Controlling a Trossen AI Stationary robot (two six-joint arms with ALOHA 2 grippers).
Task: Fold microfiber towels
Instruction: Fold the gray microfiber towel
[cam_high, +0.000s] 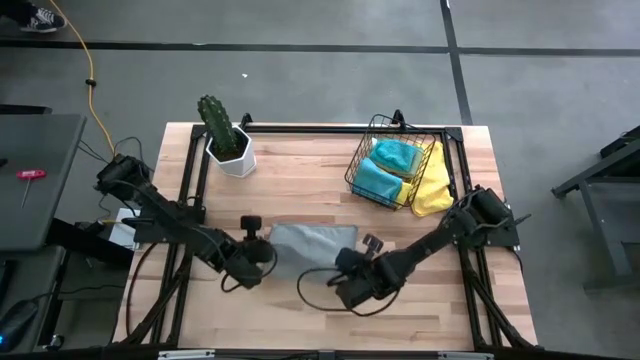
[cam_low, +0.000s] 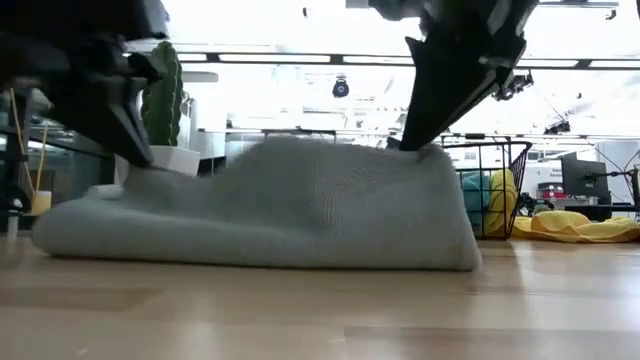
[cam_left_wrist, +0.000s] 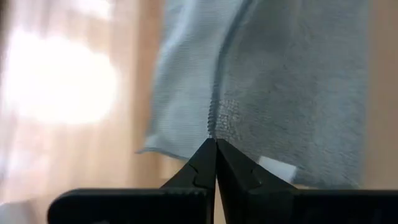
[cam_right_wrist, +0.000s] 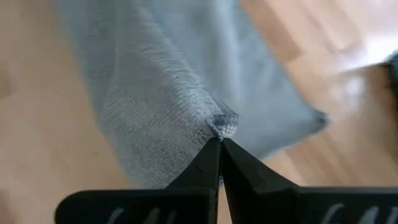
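Note:
A grey microfiber towel (cam_high: 310, 243) lies bunched at the middle of the table, near its front edge, between my two grippers. Its lower part rests on the wood, and its right end is raised into a hump (cam_low: 400, 170). My left gripper (cam_high: 266, 250) is shut on the towel's left end. My right gripper (cam_high: 350, 260) is shut on its right end. At the back right, teal towels (cam_high: 388, 165) lie in a black wire basket (cam_high: 362, 158), and a yellow towel (cam_high: 433, 190) hangs over the basket's right side onto the table. My left gripper pinches the towel's stitched edge (cam_left_wrist: 214, 124) between its two fingertips, slanting down from the table's left side. That end is lifted well above the wood (cam_low: 130, 180). One layer or several, I cannot tell. My right gripper pinches a puckered bit of the towel's edge (cam_right_wrist: 222, 124) between its fingertips, slanting down from the right. That end is lifted (cam_low: 425, 152). The cloth falls slack from it, with its bottom on the table.
A potted cactus (cam_high: 225, 135) stands at the back left. The basket takes up the back right corner. Bare wood lies in front of the towel along the near edge (cam_high: 320, 320) and behind it at mid-table (cam_high: 300, 190).

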